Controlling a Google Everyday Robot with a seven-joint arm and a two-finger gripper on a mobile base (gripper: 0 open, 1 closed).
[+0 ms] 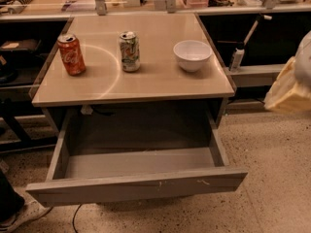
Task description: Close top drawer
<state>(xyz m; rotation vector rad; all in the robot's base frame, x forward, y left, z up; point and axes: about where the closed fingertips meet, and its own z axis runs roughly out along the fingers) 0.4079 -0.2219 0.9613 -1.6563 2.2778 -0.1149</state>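
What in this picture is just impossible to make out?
- Gripper, camera view: only a pale shape at the right edge, cut off by the frame.
- Top drawer, camera view: pulled open, but the back of its inside is hidden under the tabletop.
- Red can and green can: lettering too blurred to read.
- Shoe: cut off at the bottom-left corner; its wearer is out of view.
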